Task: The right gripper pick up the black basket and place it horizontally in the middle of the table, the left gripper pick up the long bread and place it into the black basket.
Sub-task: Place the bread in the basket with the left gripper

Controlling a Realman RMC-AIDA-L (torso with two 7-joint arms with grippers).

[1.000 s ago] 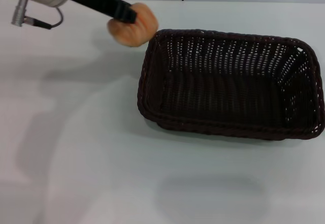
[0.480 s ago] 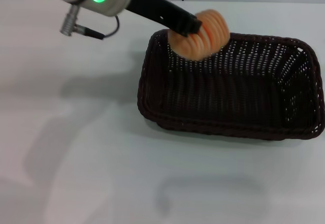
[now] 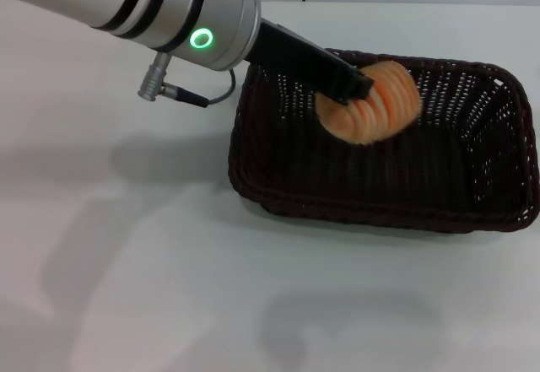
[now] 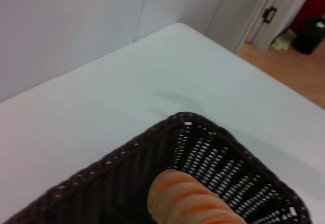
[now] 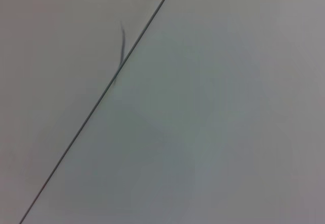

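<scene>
While the counter (image 3: 126,262) carries the basket (image 3: 278,195) lying lengthwise, the left tool (image 3: 359,92) reaches over its far-left rim, clamped on the bread (image 3: 375,106). The loaf hangs above the basket's interior, not touching the floor. The right tool is out of view.

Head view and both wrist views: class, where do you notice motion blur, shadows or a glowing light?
Head view: the long bread in the left gripper is motion-blurred, a green ring glows, soft shadows lie on the table. Left wrist view: the bread is soft-edged over the black basket. Right wrist view: only faint shadow.
</scene>
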